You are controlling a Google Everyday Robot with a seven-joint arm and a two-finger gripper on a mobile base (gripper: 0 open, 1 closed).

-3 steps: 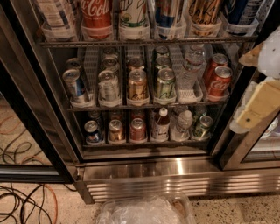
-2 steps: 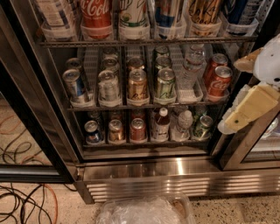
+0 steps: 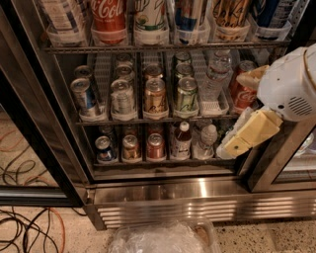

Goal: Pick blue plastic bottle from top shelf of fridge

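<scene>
The fridge (image 3: 148,190) stands open in front of me. Its top shelf (image 3: 163,48) is a wire rack with clear-white trays at the upper edge. Only the lower parts of the bottles and cans show there. The far-left one, with a pale bluish-white label, appears to be the blue plastic bottle (image 3: 61,15); its cap is out of view. A red Coca-Cola can (image 3: 108,15) stands next to it. My gripper (image 3: 252,131), cream-coloured under a white arm housing (image 3: 291,84), hangs at the right in front of the middle and lower racks, well below and right of the top shelf.
Rows of cans (image 3: 155,96) fill the middle rack, with a small clear water bottle (image 3: 215,74) and a red can (image 3: 242,94). More cans and small bottles (image 3: 181,141) are below. The black door frame (image 3: 34,128) stands left, cables (image 3: 24,227) lie on the floor, and a plastic-lined bin (image 3: 163,239) is at the bottom.
My gripper and arm have moved left and down, further into view in front of the fridge's right side. The bottles and cans have not moved.
</scene>
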